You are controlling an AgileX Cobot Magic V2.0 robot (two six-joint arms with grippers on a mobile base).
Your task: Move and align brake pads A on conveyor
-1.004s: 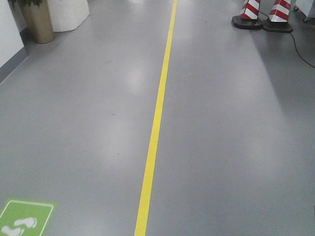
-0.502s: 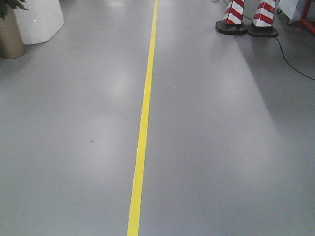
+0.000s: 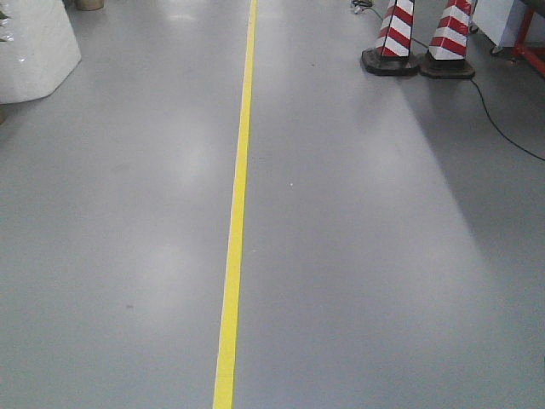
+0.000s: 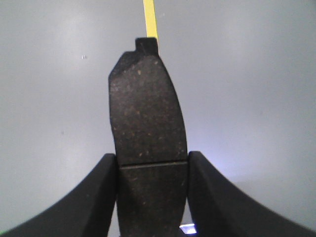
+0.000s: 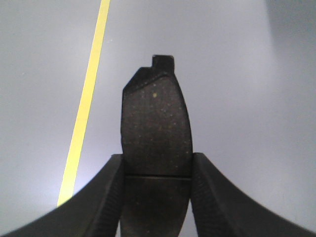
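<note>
- Currently the conveyor shows in no view, so which way it lies from either tool cannot be told, nor which arm is nearer to it.
- Left gripper (image 4: 152, 162): its two dark fingers are pressed against the long side edges of the left arm's brake pad (image 4: 147, 108), pinching it at the centre groove. The pad's long axis points straight away from the wrist camera, speckled friction face up, a small tab at the far end.
- Right gripper (image 5: 157, 165): the same pinch on the right arm's brake pad (image 5: 157, 118), with the same lengthwise lie and the tab farthest away.
- Both pads hang in the air over the grey floor (image 3: 383, 256), touching only the fingers.
- Yellow line (image 3: 234, 239): it runs ahead down the floor, passing behind the left pad and to the left of the right pad.
- Striped cones (image 3: 392, 38) stand far ahead on the right.
- Likely the base must reach the belt before either pad can be set down.
</note>
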